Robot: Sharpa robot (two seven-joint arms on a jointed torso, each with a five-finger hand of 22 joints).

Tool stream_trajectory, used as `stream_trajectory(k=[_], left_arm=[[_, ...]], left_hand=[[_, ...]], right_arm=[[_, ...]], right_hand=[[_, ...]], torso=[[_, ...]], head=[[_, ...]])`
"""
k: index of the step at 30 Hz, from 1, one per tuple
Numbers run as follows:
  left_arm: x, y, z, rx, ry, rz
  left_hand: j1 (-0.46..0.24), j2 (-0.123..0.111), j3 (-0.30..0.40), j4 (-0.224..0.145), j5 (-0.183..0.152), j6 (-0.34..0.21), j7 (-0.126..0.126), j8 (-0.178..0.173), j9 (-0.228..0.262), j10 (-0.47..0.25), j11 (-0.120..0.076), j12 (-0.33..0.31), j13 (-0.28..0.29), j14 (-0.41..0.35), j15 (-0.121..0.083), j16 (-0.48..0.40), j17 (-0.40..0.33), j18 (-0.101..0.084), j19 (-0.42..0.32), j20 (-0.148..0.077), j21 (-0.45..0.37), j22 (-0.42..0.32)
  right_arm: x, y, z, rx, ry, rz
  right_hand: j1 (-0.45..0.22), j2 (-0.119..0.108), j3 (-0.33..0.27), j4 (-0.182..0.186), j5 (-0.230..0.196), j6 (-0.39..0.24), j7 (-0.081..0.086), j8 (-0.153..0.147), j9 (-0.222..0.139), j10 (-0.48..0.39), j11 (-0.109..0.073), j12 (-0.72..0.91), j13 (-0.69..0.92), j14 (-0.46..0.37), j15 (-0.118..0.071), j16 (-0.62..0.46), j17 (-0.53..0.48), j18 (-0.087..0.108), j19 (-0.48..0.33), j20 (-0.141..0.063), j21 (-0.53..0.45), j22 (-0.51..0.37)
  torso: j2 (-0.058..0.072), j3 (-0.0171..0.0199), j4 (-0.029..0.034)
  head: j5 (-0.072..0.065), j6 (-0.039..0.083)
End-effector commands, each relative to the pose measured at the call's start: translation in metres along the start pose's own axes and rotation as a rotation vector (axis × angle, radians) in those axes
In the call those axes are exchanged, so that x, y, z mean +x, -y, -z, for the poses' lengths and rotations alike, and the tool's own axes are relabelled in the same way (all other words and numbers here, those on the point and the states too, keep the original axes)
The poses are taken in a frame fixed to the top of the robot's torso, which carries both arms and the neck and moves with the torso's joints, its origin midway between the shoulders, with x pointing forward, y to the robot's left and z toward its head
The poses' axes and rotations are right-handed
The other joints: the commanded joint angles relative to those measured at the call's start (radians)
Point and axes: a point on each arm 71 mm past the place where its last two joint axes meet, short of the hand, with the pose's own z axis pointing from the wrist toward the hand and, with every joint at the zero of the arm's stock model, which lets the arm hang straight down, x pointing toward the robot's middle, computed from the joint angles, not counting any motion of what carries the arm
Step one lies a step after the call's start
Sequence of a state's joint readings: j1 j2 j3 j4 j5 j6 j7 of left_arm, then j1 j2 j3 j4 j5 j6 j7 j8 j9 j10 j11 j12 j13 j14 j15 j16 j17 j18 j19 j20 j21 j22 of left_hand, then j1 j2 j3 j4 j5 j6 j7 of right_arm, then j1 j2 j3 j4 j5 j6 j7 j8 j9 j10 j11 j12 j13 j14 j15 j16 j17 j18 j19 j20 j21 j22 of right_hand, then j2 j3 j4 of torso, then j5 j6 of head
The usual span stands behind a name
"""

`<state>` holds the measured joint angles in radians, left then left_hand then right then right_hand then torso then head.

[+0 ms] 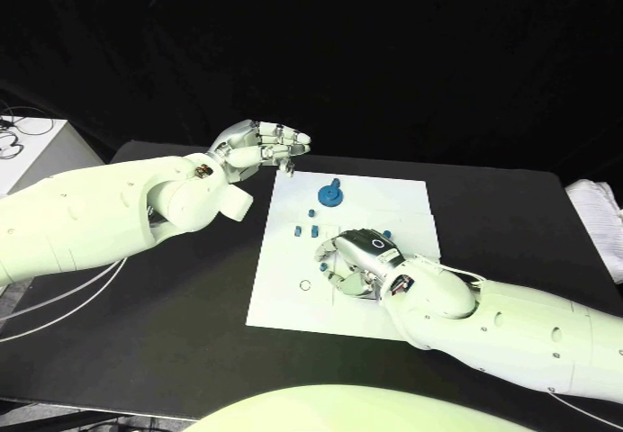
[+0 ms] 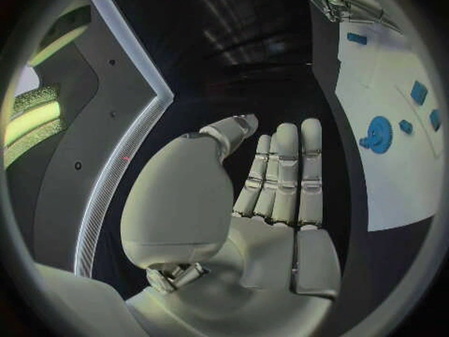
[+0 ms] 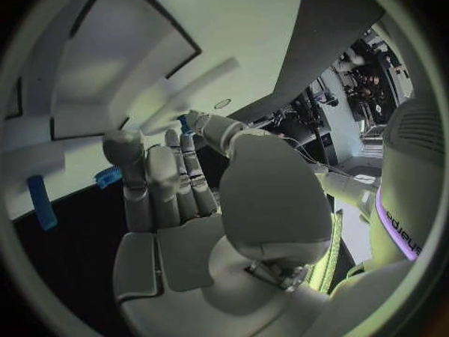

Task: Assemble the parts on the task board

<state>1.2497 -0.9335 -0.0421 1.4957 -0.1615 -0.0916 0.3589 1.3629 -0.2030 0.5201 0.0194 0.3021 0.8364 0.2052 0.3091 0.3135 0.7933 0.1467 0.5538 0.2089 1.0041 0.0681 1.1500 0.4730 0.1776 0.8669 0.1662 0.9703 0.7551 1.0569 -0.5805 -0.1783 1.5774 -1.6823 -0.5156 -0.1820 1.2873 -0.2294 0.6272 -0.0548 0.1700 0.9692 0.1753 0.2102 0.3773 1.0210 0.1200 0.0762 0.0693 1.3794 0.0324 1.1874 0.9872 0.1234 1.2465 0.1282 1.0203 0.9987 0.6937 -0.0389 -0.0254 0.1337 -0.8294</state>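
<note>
The white task board [image 1: 293, 301] lies in the middle of the black table. A round blue part [image 1: 332, 193] stands near its far edge, with small blue pieces [image 1: 306, 230] a little nearer. My right hand [image 1: 364, 257] is held low over the board's middle, fingers pointing at the surface. In the right wrist view its thumb and fingertips are apart, with a small blue part [image 3: 184, 123] beyond them. My left hand [image 1: 265, 144] hovers by the board's far left corner. The left wrist view shows that hand [image 2: 272, 202] flat with fingers straight and nothing in it, and the round part [image 2: 379, 135] beyond.
A white box [image 1: 32, 148] stands at the table's back left, with cables beside it. A white cloth [image 1: 597, 211] lies at the right edge. Two more blue pieces [image 3: 40, 202] lie beside my right hand's fingers.
</note>
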Motion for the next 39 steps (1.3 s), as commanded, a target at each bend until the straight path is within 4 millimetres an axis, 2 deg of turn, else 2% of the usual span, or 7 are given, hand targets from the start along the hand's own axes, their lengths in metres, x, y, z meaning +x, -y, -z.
stream_trajectory(k=[1,5,11,16,23,31,39], left_arm=[[0.001,0.001,0.0,0.002,-0.013,0.011],[0.001,0.0,-0.001,0.001,-0.012,0.011],[-0.001,0.0,-0.001,0.0,-0.01,0.011],[-0.003,0.0,0.0,-0.001,-0.005,0.01],[-0.004,0.0,0.0,-0.002,-0.003,0.009],[-0.004,0.0,0.0,-0.002,-0.005,0.01],[-0.003,-0.001,0.0,-0.003,-0.011,0.012]], left_hand=[[0.001,0.006,-0.002,-0.004,0.003,-0.008,-0.002,0.006,0.002,-0.004,-0.001,0.006,-0.002,-0.003,0.002,-0.001,-0.001,0.007,0.008,-0.002,-0.004,-0.001],[0.001,0.006,-0.002,-0.004,0.003,-0.008,-0.002,0.006,0.002,-0.004,-0.001,0.006,-0.002,-0.003,0.002,-0.001,-0.001,0.007,0.008,-0.002,-0.004,-0.001],[0.001,0.006,-0.002,-0.004,0.003,-0.008,-0.002,0.006,0.002,-0.004,-0.001,0.006,-0.002,-0.003,0.002,-0.001,-0.001,0.007,0.008,-0.002,-0.004,-0.001],[0.001,0.006,-0.002,-0.004,0.003,-0.008,-0.002,0.006,0.002,-0.004,-0.001,0.006,-0.002,-0.003,0.002,-0.001,-0.001,0.007,0.008,-0.002,-0.004,-0.001],[0.0,0.006,-0.002,-0.003,0.003,-0.009,-0.002,0.007,0.002,-0.006,-0.001,0.006,-0.003,-0.003,0.002,0.0,-0.002,0.007,0.009,-0.002,-0.005,-0.002],[0.0,0.006,-0.002,-0.003,0.003,-0.009,-0.002,0.007,0.002,-0.006,-0.001,0.006,-0.003,-0.003,0.002,0.0,-0.002,0.007,0.009,-0.002,-0.005,-0.002],[0.0,0.006,-0.002,-0.003,0.003,-0.009,-0.002,0.007,0.002,-0.006,-0.001,0.006,-0.003,-0.003,0.002,0.0,-0.002,0.007,0.009,-0.002,-0.005,-0.002]], right_arm=[[-0.003,-0.001,0.001,-0.015,0.038,-0.017],[-0.005,-0.001,0.004,-0.017,0.052,-0.035],[-0.012,0.002,0.013,-0.012,0.066,-0.061],[-0.032,0.01,0.023,0.014,0.079,-0.09],[-0.067,0.038,0.036,0.102,0.019,-0.105],[-0.097,0.071,0.046,0.181,0.001,-0.06],[-0.102,0.084,0.045,0.201,-0.025,0.019]], right_hand=[[0.015,-0.001,-0.033,0.001,-0.007,-0.024,0.005,-0.018,-0.007,-0.055,0.007,0.013,0.0,-0.041,0.007,-0.032,-0.06,0.024,-0.043,0.007,-0.064,-0.055],[0.054,0.012,-0.161,0.025,0.033,-0.068,-0.018,-0.057,-0.022,-0.141,0.018,0.062,0.007,-0.105,0.018,-0.055,-0.145,0.039,-0.102,0.02,-0.156,-0.128],[0.108,0.029,-0.288,0.077,0.059,-0.061,-0.018,-0.076,-0.032,-0.183,0.019,0.144,0.015,-0.114,0.02,-0.026,-0.175,0.04,-0.094,0.023,-0.168,-0.127],[0.127,0.035,-0.271,0.092,0.06,-0.041,-0.009,-0.078,-0.036,-0.153,0.005,0.202,0.021,-0.069,0.007,0.026,-0.129,0.025,-0.035,0.012,-0.096,-0.057],[0.089,0.003,-0.134,0.103,0.052,0.002,-0.013,-0.077,-0.042,-0.033,-0.018,0.251,0.006,0.08,-0.016,0.169,0.095,-0.027,0.136,-0.013,0.153,0.179],[0.073,-0.019,-0.12,0.101,0.042,0.007,-0.019,-0.077,-0.041,-0.041,-0.019,0.232,-0.002,0.093,-0.017,0.18,0.117,-0.031,0.149,-0.015,0.171,0.197],[0.064,-0.032,-0.13,0.098,0.017,-0.006,-0.025,-0.084,-0.042,-0.065,-0.018,0.213,-0.004,0.095,-0.017,0.18,0.117,-0.03,0.147,-0.015,0.162,0.191]], torso=[[0.001,-0.0001,-0.0001],[0.001,0.0002,0.0003],[-0.001,-0.0001,-0.0001],[-0.001,-0.0004,-0.0009],[-0.003,-0.0017,-0.0031],[-0.005,-0.001,-0.0054],[-0.001,-0.0007,-0.0036]], head=[[-0.001,0.001],[-0.002,0.002],[-0.004,0.005],[-0.015,0.012],[-0.032,0.024],[-0.038,0.032],[-0.041,0.038]])
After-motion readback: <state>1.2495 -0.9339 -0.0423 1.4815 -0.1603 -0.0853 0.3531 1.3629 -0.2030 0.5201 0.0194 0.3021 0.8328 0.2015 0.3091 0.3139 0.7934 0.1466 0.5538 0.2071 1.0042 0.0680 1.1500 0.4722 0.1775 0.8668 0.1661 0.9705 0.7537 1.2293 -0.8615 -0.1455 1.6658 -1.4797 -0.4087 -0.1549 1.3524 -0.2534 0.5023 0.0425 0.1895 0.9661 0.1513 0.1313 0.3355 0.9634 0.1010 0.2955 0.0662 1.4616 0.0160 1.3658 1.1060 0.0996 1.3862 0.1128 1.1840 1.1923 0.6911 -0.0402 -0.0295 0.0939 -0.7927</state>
